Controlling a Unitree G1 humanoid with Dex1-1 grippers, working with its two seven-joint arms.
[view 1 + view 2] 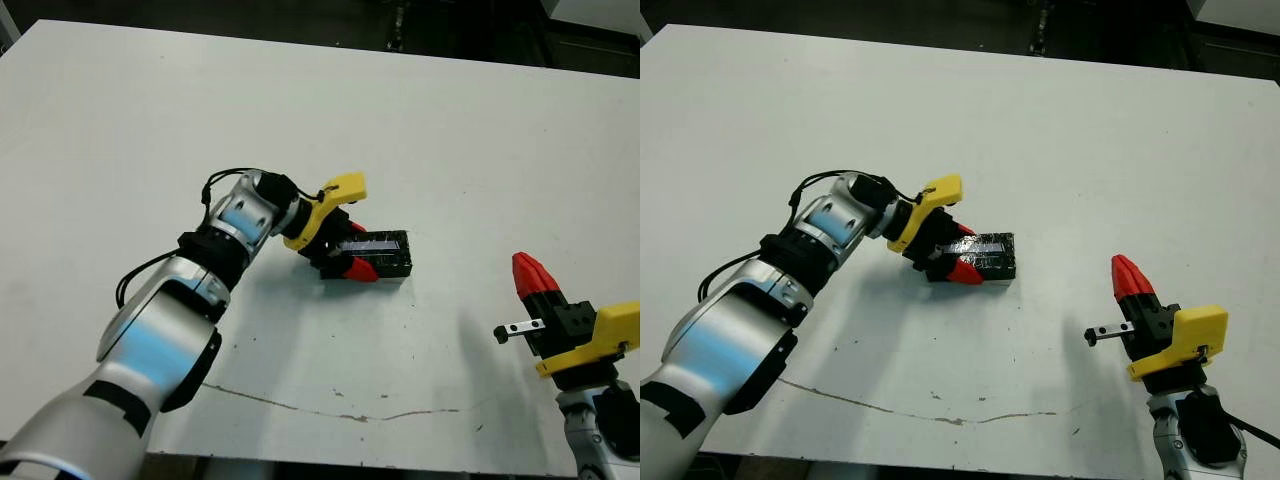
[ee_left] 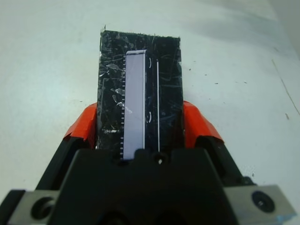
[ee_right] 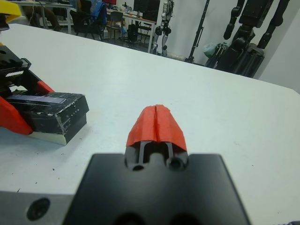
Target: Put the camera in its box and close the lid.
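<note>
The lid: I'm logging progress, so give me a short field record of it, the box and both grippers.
lid: glossy black, pale stripe, lying on top of the box
box: pale base edge visible under the lid, on the table
camera: not visible
left gripper: fingers on both long sides of the lid
right gripper: shut, empty, apart from the box

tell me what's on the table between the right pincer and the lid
Nothing: in the left eye view only bare white table separates the right pincer from the lid.

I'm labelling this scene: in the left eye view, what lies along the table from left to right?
Silver left arm → yellow-and-black left gripper → glossy black lid with pale stripe → red-tipped right gripper.
</note>
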